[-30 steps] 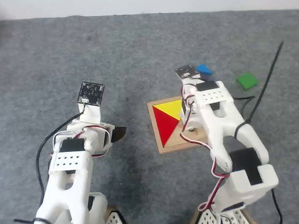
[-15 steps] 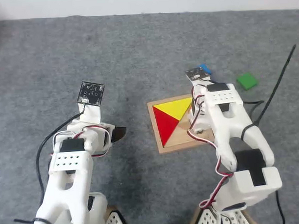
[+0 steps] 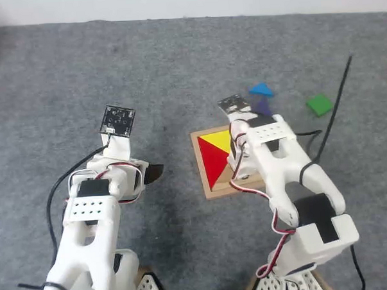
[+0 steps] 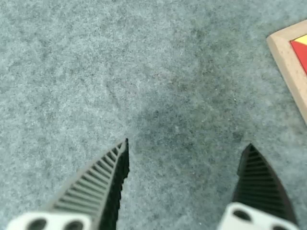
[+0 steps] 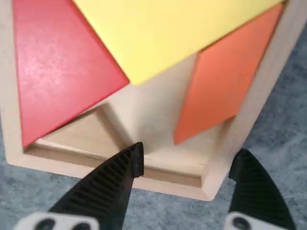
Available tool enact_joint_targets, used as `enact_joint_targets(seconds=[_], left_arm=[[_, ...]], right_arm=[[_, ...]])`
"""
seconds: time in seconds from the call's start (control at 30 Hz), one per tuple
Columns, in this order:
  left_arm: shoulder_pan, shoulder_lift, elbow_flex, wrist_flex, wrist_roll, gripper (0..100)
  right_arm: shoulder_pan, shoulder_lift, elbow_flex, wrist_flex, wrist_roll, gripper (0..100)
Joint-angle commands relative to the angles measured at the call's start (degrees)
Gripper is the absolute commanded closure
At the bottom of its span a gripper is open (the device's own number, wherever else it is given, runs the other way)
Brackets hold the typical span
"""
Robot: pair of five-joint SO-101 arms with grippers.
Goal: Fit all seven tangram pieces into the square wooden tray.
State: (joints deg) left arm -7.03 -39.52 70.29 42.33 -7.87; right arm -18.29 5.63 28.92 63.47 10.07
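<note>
So the right hand (image 5: 189, 163) is spread wide with nothing in it, hanging just over one corner of the square wooden tray (image 5: 163, 178). Inside the tray there's a red triangular piece (image 5: 57, 72), a yellow triangular piece (image 5: 158, 28) sitting edge to edge with it, and an orange slanted flat piece (image 5: 225, 76) along one wall. Bare wood shows in the corner under the hand.

Out on the grey felt tabletop (image 3: 177, 68), past the tray's far side, lie a blue triangular piece (image 3: 261, 89), a dark purple piece (image 3: 262, 105) right beside it, and a green square piece (image 3: 319, 105) a bit further off. The left hand (image 4: 187, 148) is also wide open and empty, parked over bare felt well apart from the tray.

My read: roughly halfway, in between placements. Next up looks like a fetch. The right hand needs to clear the tray, get over one of the loose pieces, pinch it by its thin edges, then turn it to match the open gap.
</note>
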Motion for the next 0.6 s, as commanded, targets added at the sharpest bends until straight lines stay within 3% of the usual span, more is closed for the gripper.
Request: enact_joint_targets(seconds=[0.0,0.4,0.57], left_arm=[[-0.18,-1.41,-0.31,-1.23,-0.44,65],[-0.18,-1.41,-0.31,-1.23,-0.44,65],[-0.18,-1.41,-0.31,-1.23,-0.44,65]], right_arm=[[0.04,-2.42,-0.26,0.4,-0.62,69.9],[-0.13,-3.3,-0.79,0.75,-0.88,69.9],[3.21,-10.86,-0.35,4.26,-0.88,69.9]])
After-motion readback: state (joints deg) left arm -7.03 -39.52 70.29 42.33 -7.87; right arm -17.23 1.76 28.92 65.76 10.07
